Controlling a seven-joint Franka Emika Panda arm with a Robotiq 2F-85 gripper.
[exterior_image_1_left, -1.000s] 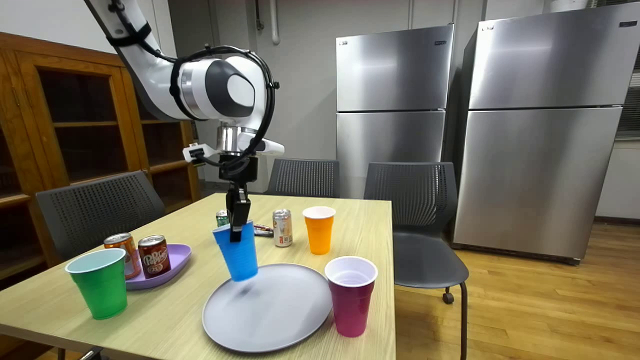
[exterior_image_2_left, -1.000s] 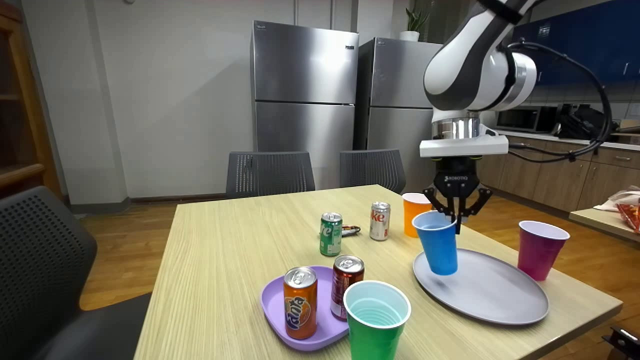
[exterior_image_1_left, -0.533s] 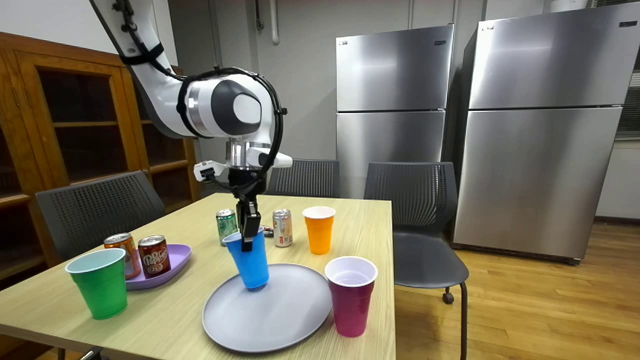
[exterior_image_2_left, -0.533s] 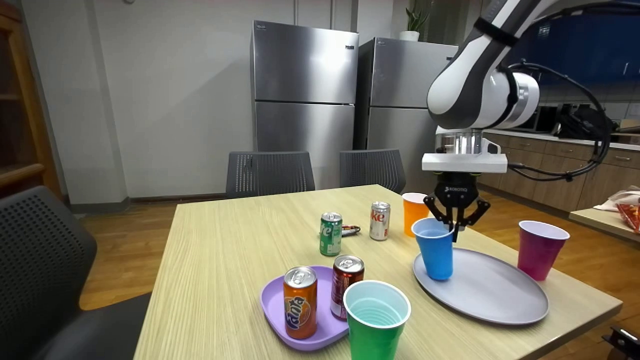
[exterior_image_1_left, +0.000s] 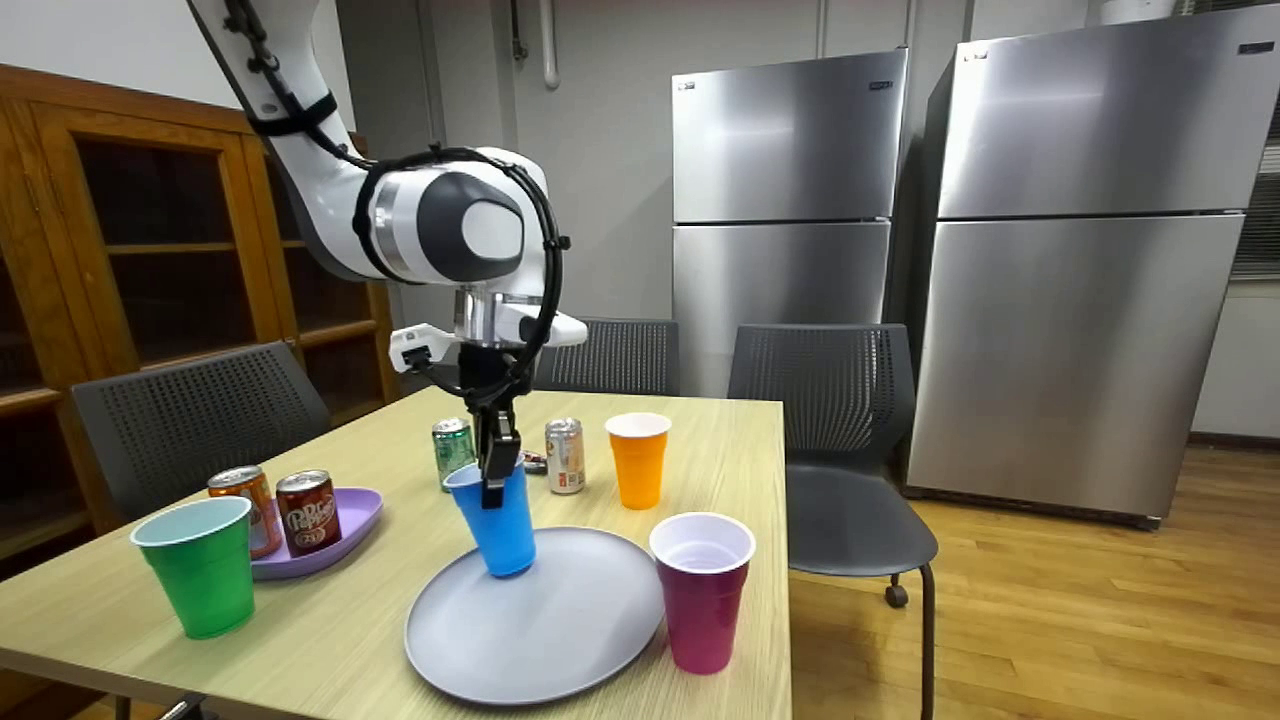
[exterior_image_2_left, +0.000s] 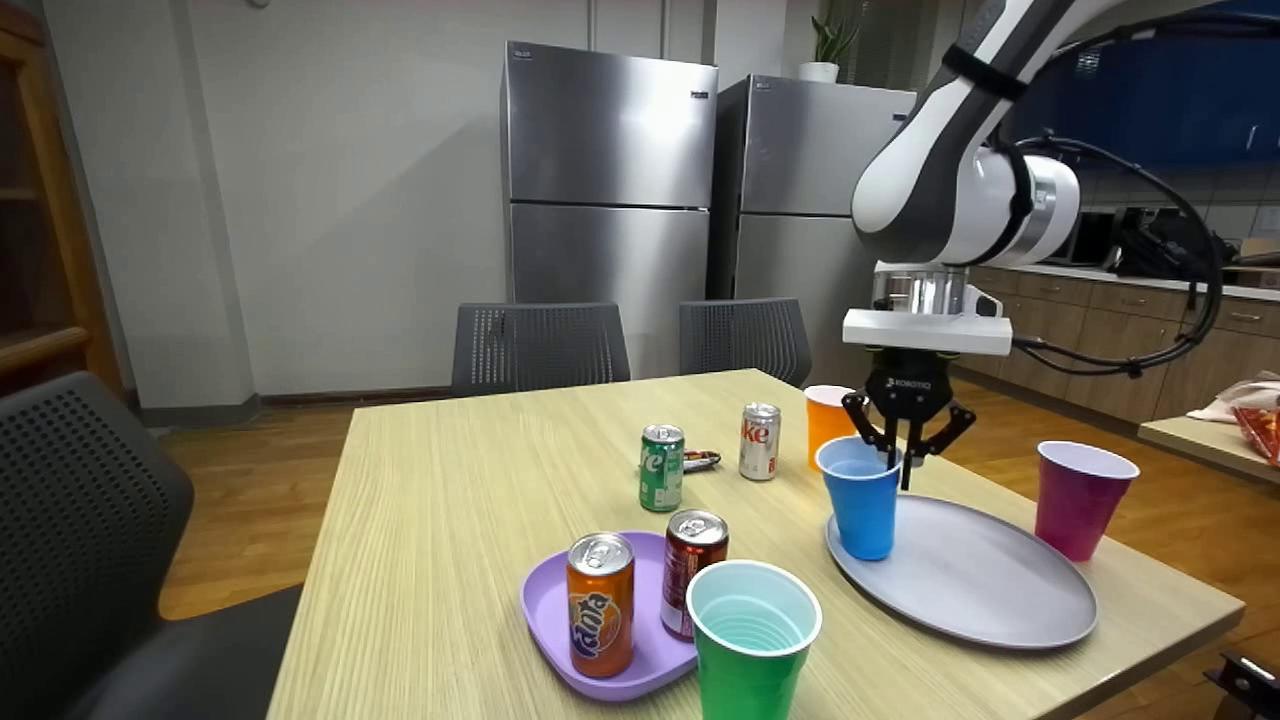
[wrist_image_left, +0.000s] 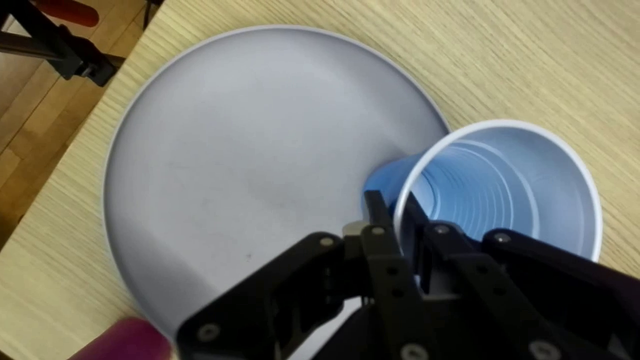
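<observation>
Blue cup (exterior_image_2_left: 862, 518), slightly spread ROBOTIQ end effector (exterior_image_2_left: 899, 470) astride its rim, Fanta can (exterior_image_2_left: 600, 610) beside Dr Pepper can (exterior_image_1_left: 309, 515)

Table (exterior_image_2_left: 480, 490) bearing plate (exterior_image_2_left: 985, 580), tray (exterior_image_2_left: 648, 600), orange cup (exterior_image_1_left: 640, 470), magenta cup (exterior_image_1_left: 703, 620), green cup (exterior_image_1_left: 200, 580), four cans (exterior_image_2_left: 660, 472)

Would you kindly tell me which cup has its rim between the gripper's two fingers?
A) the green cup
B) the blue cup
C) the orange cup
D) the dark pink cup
B: in the wrist view, the rim of the blue cup passes between the fingers of the gripper, with one finger inside the cup and the other outside it.
</observation>
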